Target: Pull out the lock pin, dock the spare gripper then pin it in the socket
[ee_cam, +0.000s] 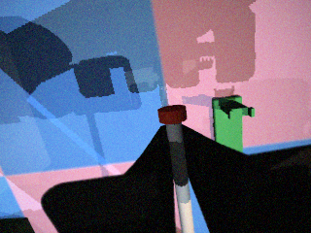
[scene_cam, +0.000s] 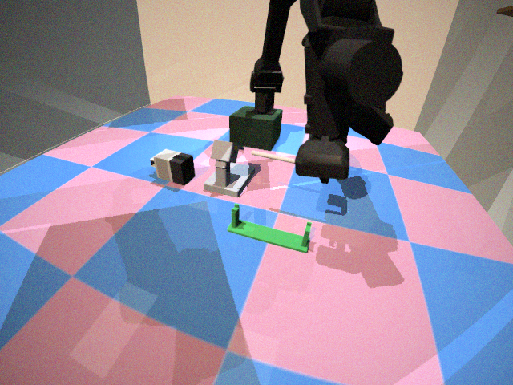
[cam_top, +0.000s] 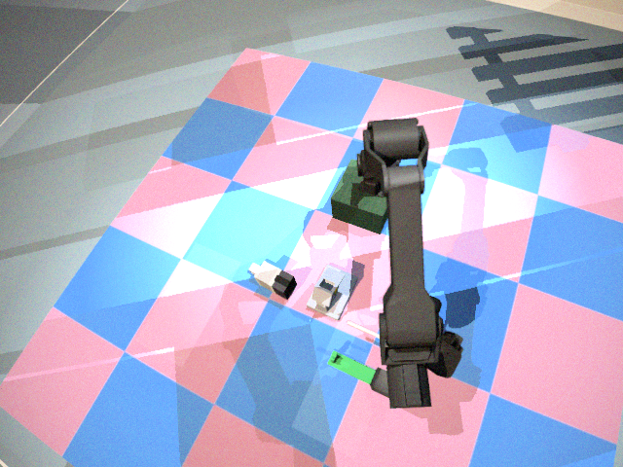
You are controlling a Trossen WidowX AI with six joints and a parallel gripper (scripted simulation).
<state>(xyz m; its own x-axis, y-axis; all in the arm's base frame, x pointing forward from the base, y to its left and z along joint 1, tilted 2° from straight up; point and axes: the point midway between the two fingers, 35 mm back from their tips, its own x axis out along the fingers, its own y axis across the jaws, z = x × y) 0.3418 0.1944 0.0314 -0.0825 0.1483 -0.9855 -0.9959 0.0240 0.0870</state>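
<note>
Pincer (cam_top: 381, 381) (scene_cam: 322, 165) (ee_cam: 170, 130) clamped on the red-headed lock pin (cam_top: 363, 329) (scene_cam: 273, 156) (ee_cam: 176, 146), held clear of the mount (cam_top: 333, 311) (scene_cam: 221, 188). Probable step: parking it across the green cradle (cam_top: 354, 368) (scene_cam: 269, 235) (ee_cam: 228, 131). Advised: align shaft with both uprights, lower level, release only once seated.

I count one pin (cam_top: 363, 329) (scene_cam: 273, 156) (ee_cam: 184, 204), one mount (cam_top: 332, 293) (scene_cam: 225, 174), one green rack (cam_top: 351, 368) (scene_cam: 269, 236) (ee_cam: 228, 131), apparently one spare gripper (cam_top: 272, 279) (scene_cam: 172, 166).

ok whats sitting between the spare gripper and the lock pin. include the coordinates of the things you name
The mount (cam_top: 325, 297) (scene_cam: 223, 178) stands between the spare gripper (cam_top: 266, 276) (scene_cam: 163, 166) and the lock pin (cam_top: 362, 329) (scene_cam: 271, 156) (ee_cam: 186, 214). The top and exterior views both show it; the wrist view doesn't.
</note>
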